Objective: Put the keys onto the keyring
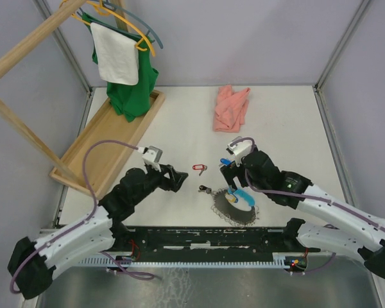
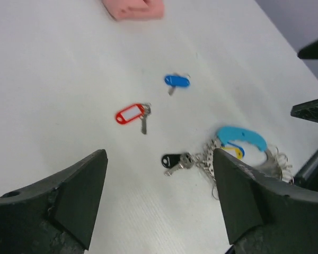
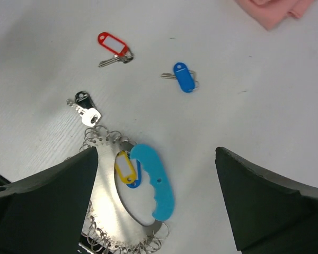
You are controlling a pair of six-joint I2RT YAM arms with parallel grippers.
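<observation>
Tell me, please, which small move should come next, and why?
Probably lower the open left hand onto the red-tagged key and close on it. That key lies loose on the table, apart from the keyring and just ahead of the left hand, which holds nothing.

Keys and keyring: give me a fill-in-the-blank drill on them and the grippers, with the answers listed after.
The key lying closest to the keyring has a ____ tag.
Against the keyring's light-blue tag lies a small ____ tag with a white window.
The left gripper and the right gripper both stand ____, holding nothing.
The crumpled cloth is ____.
Answers: black; yellow; open; pink.
</observation>
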